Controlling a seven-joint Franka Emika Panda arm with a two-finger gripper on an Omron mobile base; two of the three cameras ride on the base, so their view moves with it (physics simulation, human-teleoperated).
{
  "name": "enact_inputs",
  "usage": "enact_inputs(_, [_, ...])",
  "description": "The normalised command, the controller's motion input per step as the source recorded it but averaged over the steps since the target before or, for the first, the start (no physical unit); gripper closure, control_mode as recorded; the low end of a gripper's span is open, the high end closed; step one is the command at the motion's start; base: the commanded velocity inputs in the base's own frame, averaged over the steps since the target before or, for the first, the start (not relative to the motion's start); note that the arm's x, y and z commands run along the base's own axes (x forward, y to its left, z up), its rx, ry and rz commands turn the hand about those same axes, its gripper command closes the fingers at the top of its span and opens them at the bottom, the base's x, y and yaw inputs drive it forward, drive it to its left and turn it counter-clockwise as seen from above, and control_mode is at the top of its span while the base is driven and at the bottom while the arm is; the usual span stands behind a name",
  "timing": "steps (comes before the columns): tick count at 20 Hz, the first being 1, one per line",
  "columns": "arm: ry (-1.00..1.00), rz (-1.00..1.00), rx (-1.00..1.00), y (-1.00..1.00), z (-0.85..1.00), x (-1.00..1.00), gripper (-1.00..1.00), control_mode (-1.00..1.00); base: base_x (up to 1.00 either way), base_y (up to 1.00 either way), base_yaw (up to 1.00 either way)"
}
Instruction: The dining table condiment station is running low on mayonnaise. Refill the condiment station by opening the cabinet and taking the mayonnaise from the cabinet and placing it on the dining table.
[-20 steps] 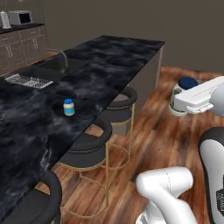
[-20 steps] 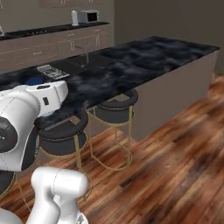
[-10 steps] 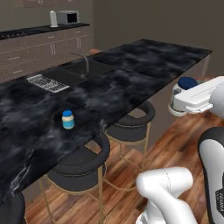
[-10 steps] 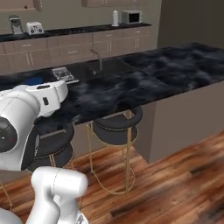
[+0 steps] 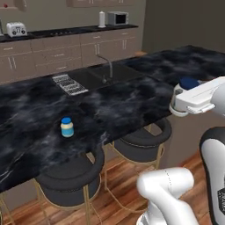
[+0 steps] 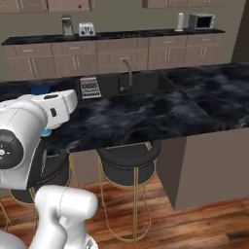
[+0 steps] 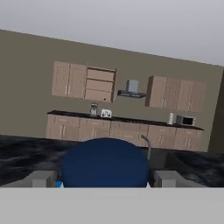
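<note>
While the arm is reaching out over the right side of the left base view, the pincer (image 7: 105, 180) is clamping the mayonnaise (image 7: 104, 161). In the hand view its dark blue lid is sitting between the two grey finger tips (image 7: 43, 178) at the bottom centre, and it is almost filling the gap between them. In the left base view the same blue lid (image 5: 189, 82) is showing at the middle right, just on top of the white hand, and it is hanging in the air beside the near edge of the tabletop (image 5: 132, 99), not resting on it.

The black tabletop with white veins is running across the middle of both base views. A small cream-yellow jar (image 5: 67, 127) with a bright blue lid is standing upright on it at the left centre of the left base view, well apart from the pincer. A sink with a thin faucet (image 5: 108, 68) is lying further back in the tabletop, and a ribbed grey rack (image 5: 68, 84) is lying just beside the sink. Two round black stools (image 5: 141, 141) on thin gold legs are standing under the near edge, over a wooden floor.

At the upper left of the hand view the cabinet (image 7: 70, 79) is hanging on the far wall, and the part beside it is showing bare shelves (image 7: 100, 84). Below it a long counter is carrying a toaster (image 5: 16, 29) and a microwave (image 5: 117, 17).
</note>
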Motion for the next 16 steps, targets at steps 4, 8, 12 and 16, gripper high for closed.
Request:
enact_inputs(4, [0.0,0.0,0.0,0.0,0.0,0.0,1.0,1.0,0.42,-0.25,0.45])
enact_inputs(8, [0.0,0.0,0.0,0.0,0.0,0.0,1.0,1.0,0.17,0.0,0.31])
enact_inputs(12, [0.0,0.0,0.0,0.0,0.0,0.0,1.0,1.0,0.54,-0.09,0.34])
enact_inputs(16, [0.02,0.16,0.0,-0.24,-0.37,0.66,1.0,-1.0,0.18,-0.08,0.08])
